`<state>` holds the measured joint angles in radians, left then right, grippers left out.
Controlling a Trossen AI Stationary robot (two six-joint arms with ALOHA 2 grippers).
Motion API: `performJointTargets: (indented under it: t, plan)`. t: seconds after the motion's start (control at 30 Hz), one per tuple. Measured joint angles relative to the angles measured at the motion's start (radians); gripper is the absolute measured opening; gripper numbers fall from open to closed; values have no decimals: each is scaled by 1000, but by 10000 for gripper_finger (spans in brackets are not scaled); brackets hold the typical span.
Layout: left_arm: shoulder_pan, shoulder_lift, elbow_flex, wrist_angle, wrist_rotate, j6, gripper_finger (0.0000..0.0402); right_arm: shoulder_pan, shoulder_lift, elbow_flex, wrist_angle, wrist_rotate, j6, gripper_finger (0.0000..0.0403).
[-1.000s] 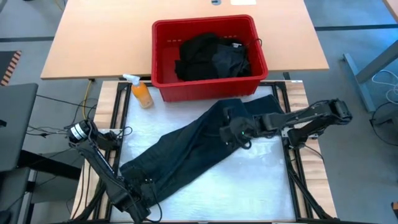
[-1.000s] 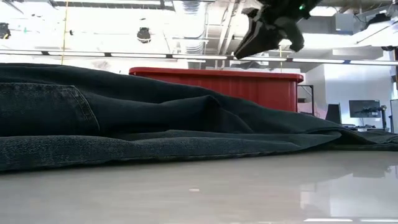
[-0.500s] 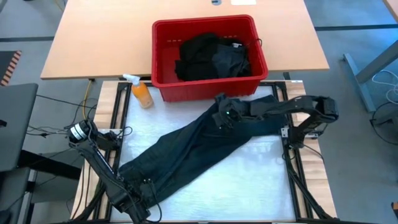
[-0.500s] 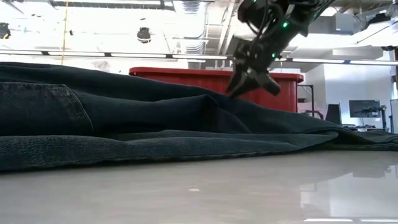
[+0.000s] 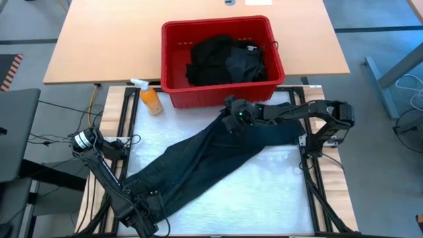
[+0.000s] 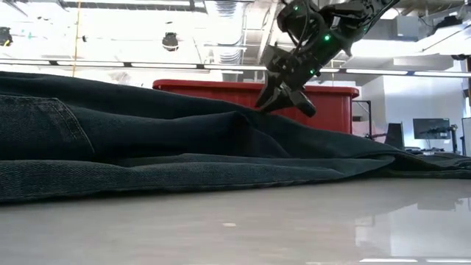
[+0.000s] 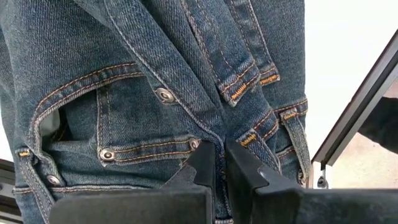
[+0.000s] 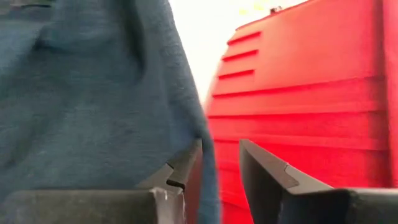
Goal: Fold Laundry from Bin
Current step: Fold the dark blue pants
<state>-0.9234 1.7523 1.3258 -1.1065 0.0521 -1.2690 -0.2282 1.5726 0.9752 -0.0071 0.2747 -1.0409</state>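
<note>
Dark jeans (image 5: 205, 155) sprawl diagonally across the table (image 5: 264, 198) right below the bin (image 5: 221, 89), which has more laundry (image 5: 225, 59) inside. Right end effector (image 5: 229, 114) sits part-open beside the bin wall, left end effector (image 7: 219, 167) clamped on the jeans waistband farthest from the bin.

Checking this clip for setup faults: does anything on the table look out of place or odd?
Yes. The garment spread diagonally on the table is a pair of blue jeans, not a T-shirt like the dark laundry in the red bin. An orange spray bottle stands beside the bin, unrelated to folding.
</note>
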Motion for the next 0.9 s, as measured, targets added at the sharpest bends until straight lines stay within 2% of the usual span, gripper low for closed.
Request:
performJointTargets:
  t: [0.27,0.33,0.43,0.5,0.57,0.7,0.8,0.9]
  plan:
    - [0,0,0,-5,-1,-14,0,2,72,0,-11,-8,-23,117]
    - [0,0,0,-8,-3,-15,0,12,81,0,-23,11,-30,94]
    - [0,0,0,-51,-3,-11,0,24,58,0,-47,57,-38,36]
    - [0,0,3,-109,-4,4,0,27,25,0,-53,89,-48,17]
    - [7,0,21,-204,-9,37,0,27,-8,0,-66,135,-74,20]
    - [33,0,90,-452,-76,111,0,27,-76,-1,-14,308,-178,17]
    - [61,-36,105,-462,-157,200,0,25,-111,-1,86,401,-183,17]
    - [80,-75,109,-463,-220,133,0,65,-136,1,48,421,-79,17]
